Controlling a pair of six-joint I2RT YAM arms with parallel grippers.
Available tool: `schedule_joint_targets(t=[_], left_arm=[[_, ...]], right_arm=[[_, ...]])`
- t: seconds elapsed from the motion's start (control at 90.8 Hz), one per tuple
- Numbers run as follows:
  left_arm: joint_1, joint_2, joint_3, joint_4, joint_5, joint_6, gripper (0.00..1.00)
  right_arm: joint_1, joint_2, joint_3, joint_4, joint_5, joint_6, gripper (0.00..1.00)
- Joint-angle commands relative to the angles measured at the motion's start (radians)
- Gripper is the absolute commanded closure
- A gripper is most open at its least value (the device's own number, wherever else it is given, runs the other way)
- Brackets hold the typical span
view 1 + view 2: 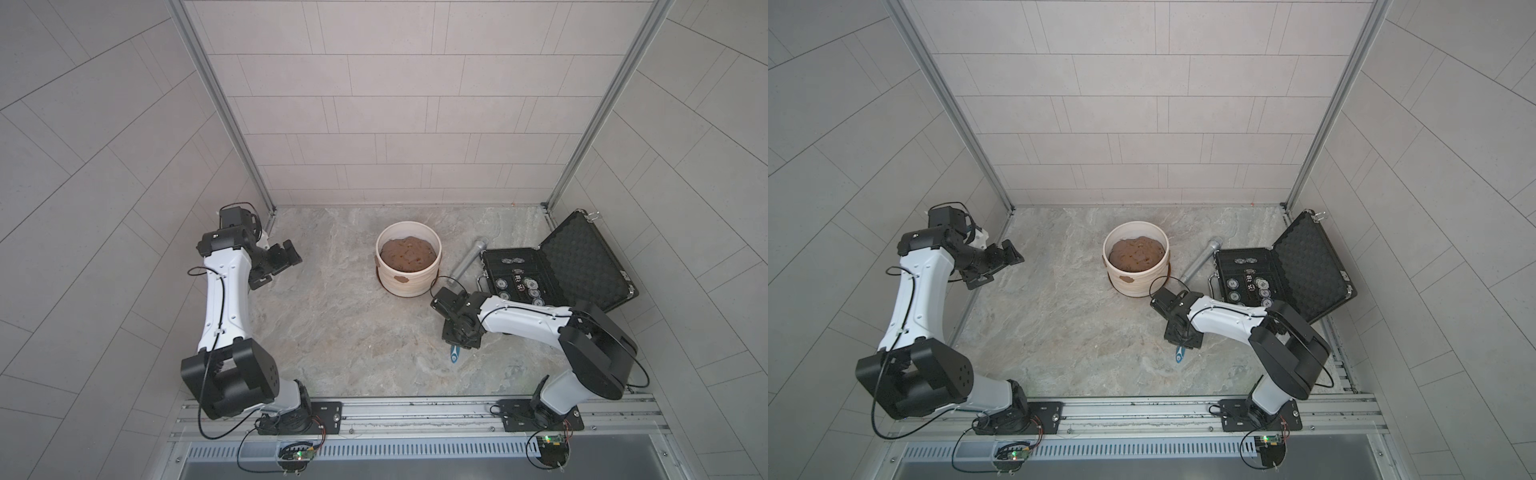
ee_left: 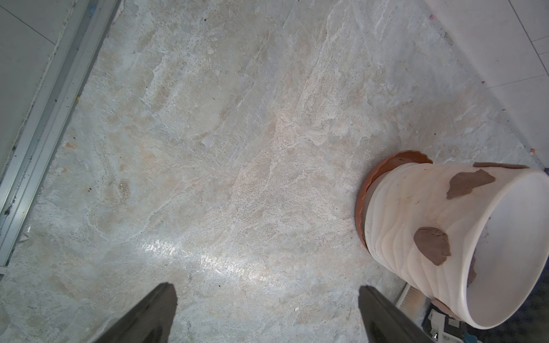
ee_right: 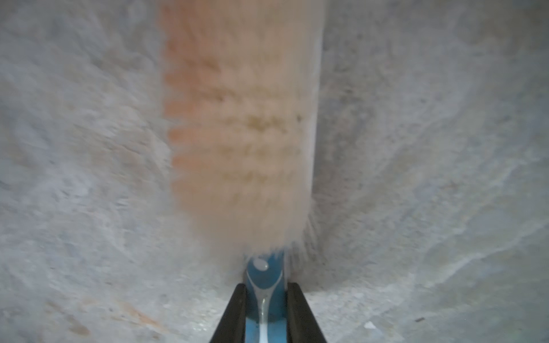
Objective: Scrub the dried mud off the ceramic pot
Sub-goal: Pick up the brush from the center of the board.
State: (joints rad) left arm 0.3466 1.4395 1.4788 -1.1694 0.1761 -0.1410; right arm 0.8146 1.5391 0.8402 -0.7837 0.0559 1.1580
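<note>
The cream-white ceramic pot (image 1: 409,282) (image 1: 1136,284) stands on a reddish-brown saucer at the back middle of the stone floor. Dried mud patches (image 1: 402,279) (image 1: 1126,279) stick to its outer wall. In the left wrist view the pot (image 2: 416,213) shows several of these patches (image 2: 432,245). My left gripper (image 1: 286,255) (image 2: 264,289) hangs open and empty, well to the left of the pot. My right gripper (image 1: 455,343) (image 3: 266,286) is low over the floor, in front of and to the right of the pot. It is shut on the blue-and-white handle (image 3: 264,279) of a scrub brush, whose stained bristles (image 3: 240,133) look blurred.
A brown soil mound (image 1: 409,253) fills the pot. A grey metal cylinder (image 1: 469,259) lies to the right of the pot. Beside it is an open black case (image 1: 582,249) holding poker chips. Tiled walls close three sides, and an aluminium rail (image 1: 415,409) runs along the front.
</note>
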Motion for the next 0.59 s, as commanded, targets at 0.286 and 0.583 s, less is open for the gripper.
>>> schedule_joint_targets(t=[0.286, 0.583], left_arm=[[-0.016, -0.046, -0.023, 0.018, 0.038, 0.020, 0.03], [-0.030, -0.076, -0.040, 0.034, 0.030, 0.029, 0.03]], right_arm=[[-0.084, -0.161, -0.037, -0.055, 0.030, -0.204, 0.57], [-0.089, -0.069, -0.032, 0.000, 0.017, -0.228, 0.43]])
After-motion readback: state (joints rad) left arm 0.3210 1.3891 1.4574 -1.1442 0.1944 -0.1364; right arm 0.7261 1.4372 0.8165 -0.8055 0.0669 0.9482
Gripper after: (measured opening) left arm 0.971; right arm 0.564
